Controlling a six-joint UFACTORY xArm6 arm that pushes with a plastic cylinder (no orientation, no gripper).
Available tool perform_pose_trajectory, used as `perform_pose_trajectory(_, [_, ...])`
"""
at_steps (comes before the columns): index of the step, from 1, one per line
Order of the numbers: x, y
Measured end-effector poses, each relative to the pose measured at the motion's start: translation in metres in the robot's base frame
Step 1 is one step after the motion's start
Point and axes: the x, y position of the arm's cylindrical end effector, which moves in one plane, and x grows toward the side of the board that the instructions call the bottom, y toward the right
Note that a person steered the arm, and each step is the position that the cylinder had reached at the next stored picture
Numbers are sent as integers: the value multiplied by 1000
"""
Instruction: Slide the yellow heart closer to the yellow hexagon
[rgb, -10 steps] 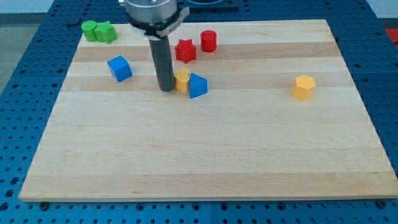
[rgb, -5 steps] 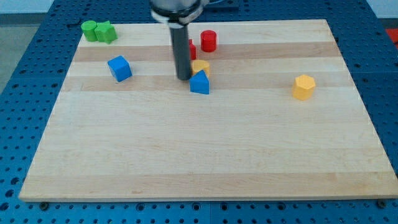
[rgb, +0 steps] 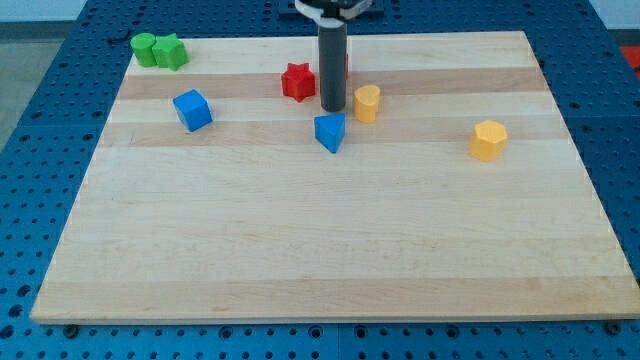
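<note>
Resting on the board in the frame's upper middle, my tip (rgb: 333, 108) holds nothing; the yellow heart (rgb: 367, 103) sits just right, seemingly touching.

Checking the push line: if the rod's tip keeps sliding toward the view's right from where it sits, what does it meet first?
My tip would most likely meet the yellow heart first, just to its right; the yellow hexagon lies farther right and lower.

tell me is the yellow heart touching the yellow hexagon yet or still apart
Apart. The yellow heart sits just right of my tip; bare board separates it from the yellow hexagon.
</note>
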Motion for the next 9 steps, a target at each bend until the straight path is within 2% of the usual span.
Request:
perform_pose_trajectory(1, [-19,14])
perform_pose_trajectory(3, [-1,57])
perform_pose_trajectory(5, [3,26])
perform_pose_trajectory(6, [26,23])
perform_pose_trajectory(7, [41,45])
perform_pose_trajectory(9, [41,112])
